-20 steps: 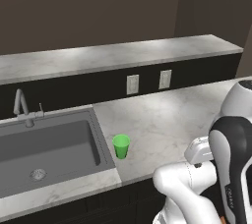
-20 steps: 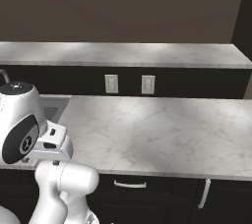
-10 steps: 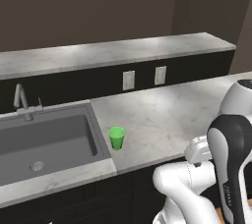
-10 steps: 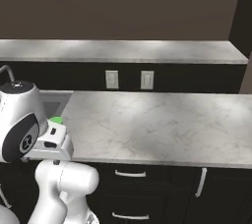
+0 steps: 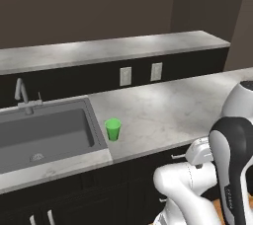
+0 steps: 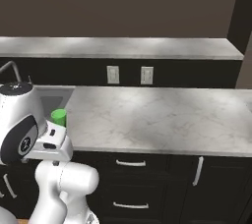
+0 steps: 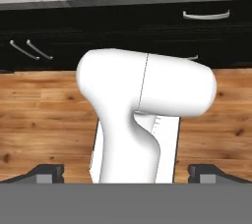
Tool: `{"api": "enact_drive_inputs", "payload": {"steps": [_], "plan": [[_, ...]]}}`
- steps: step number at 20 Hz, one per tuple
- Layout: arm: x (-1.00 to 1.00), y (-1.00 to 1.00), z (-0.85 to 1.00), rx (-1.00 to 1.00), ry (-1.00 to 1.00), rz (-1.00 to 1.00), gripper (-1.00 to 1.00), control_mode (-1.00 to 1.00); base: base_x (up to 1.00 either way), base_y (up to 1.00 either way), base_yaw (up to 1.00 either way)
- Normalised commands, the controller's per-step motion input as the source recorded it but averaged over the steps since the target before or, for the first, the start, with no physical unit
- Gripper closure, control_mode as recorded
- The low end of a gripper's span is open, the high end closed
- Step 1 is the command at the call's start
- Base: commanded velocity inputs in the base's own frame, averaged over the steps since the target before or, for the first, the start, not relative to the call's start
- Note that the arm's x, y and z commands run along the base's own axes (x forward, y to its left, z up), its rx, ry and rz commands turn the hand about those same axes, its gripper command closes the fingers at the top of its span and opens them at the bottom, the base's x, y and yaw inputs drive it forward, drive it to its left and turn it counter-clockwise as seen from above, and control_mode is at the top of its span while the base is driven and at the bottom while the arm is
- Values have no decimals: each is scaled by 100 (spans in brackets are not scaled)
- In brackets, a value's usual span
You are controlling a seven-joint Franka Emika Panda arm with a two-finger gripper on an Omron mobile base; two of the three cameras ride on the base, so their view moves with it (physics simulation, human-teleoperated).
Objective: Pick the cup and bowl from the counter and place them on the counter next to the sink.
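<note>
Standing upright on the counter (image 5: 163, 115) just beside the sink (image 5: 44, 132), near its right front corner: the cup (image 5: 113, 129), bright green, tapered, no handle. Seen also from the right base view as a green shape (image 6: 58, 116) partly behind the arm's own elbow. Probably light, thin-walled plastic — stiff enough to pinch, smooth enough to slip, easy to tip with a sideways knock. Best taken from above across the rim, or around the upper wall where the taper is widest, with a gentle squeeze.

Looking already like the cup's share of the job done, given how close it sits to the basin; bowl still to be found and fetched.

Gripper (image 7: 126, 171) held high and pointed down at the wooden floor (image 7: 44, 115), fingertips (image 7: 47, 173) spread as wide as they go, nothing between them. Finger tips barely rising at the bottom of the hand view, so hard to say more about them.

Around: a curved faucet (image 5: 21, 91) at the basin's back edge, two wall outlets (image 5: 125, 76) on the dark backsplash, a raised marbled ledge (image 5: 108, 49) behind, dark cabinets with bar handles (image 6: 131, 163) below. Wide bare stone to the right of the cup — nothing crowding it but the basin's lip, the one drop to mind on any approach from the right.
</note>
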Motion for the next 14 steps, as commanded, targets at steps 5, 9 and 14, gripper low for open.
{"api": "enact_drive_inputs", "payload": {"steps": [5, 9, 14], "plan": [[0, 0, 0, 0, 0, 0, -100, 100, 0, -33, -1], [0, 0, 0, 0, 0, 0, -100, 100, 0, -51, -3], [0, 0, 0, 0, 0, 0, -100, 100, -1, -77, -15]]}}
